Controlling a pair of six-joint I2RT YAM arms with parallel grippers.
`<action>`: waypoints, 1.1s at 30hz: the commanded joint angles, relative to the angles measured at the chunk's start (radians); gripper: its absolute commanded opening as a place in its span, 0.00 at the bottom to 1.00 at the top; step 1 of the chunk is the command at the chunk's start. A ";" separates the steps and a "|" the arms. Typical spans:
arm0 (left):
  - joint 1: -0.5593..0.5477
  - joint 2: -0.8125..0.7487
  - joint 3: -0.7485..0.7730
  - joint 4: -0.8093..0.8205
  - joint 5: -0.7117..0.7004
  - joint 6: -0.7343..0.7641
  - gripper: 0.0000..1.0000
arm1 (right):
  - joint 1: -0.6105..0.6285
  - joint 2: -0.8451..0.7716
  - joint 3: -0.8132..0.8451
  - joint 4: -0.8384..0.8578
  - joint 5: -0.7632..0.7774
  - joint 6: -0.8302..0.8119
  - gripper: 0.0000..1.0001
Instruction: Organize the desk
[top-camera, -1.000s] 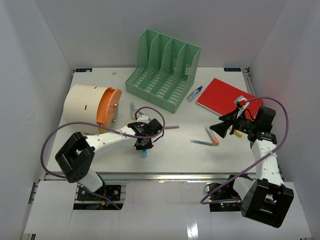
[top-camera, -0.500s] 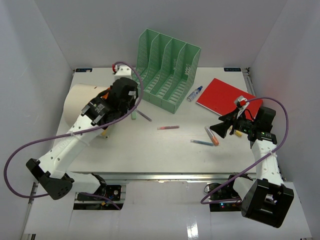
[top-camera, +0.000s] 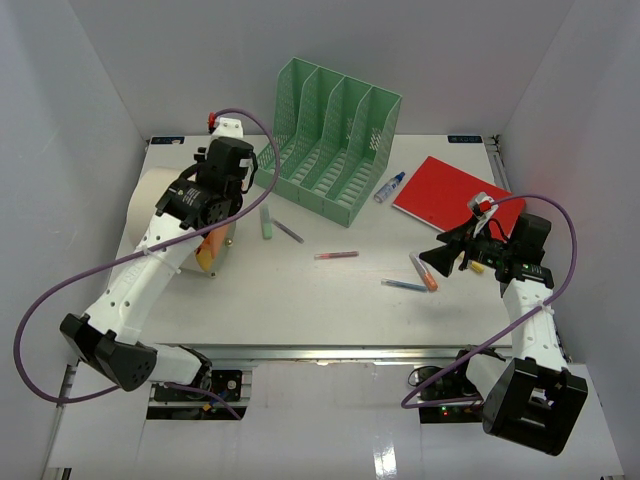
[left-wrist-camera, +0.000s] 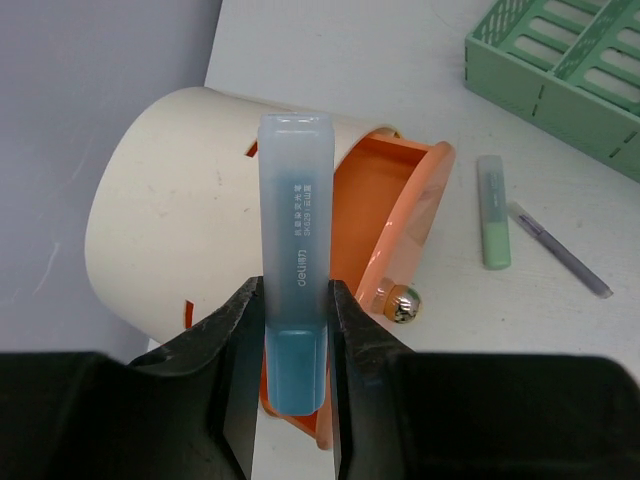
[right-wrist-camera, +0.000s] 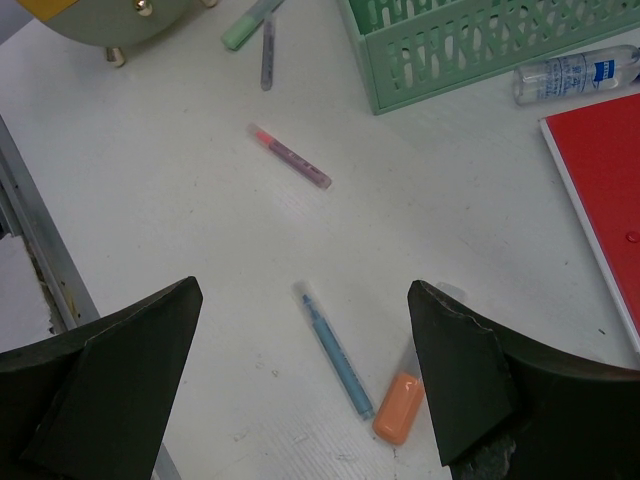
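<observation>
- Highlighter first: the left gripper (left-wrist-camera: 295, 335) pinches a blue highlighter (left-wrist-camera: 293, 200) by its lower end, and its long axis runs straight out from the jaws.
- We see it hanging above the cream container (left-wrist-camera: 170, 210), which lies tipped on its side at the far-left corner of the desk (top-camera: 330, 300).
- The container's orange end (left-wrist-camera: 400, 210) faces the middle of the desk, and in the left wrist view it sits just right of the highlighter.
- We judge that the highlighter has to reach that orange end; dropped from here it would land on the curved cream wall and roll.
- A green highlighter (left-wrist-camera: 493, 212) and a purple pen (left-wrist-camera: 560, 248) lie side by side beyond the orange end, near the green file rack (top-camera: 330, 135).
- The right gripper (right-wrist-camera: 300, 380) hovers with its fingers spread wide, holding nothing.
- Below it lie a blue pen (right-wrist-camera: 335, 350) and an orange marker (right-wrist-camera: 398, 408), almost touching, with a pink pen (right-wrist-camera: 290, 157) farther toward the middle.
- We take the right arm as nearer those three, with a red notebook (top-camera: 455, 195) and a small bottle (right-wrist-camera: 575, 72) also on its side.
</observation>
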 joint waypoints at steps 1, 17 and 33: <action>0.016 -0.004 -0.021 0.012 -0.083 0.057 0.00 | 0.005 0.001 0.013 0.005 -0.025 -0.013 0.90; 0.017 -0.026 -0.112 0.031 0.026 0.044 0.00 | 0.005 0.004 0.012 0.005 -0.022 -0.013 0.90; 0.017 -0.076 -0.118 0.051 0.114 0.011 0.13 | 0.005 0.003 0.012 0.004 -0.021 -0.013 0.90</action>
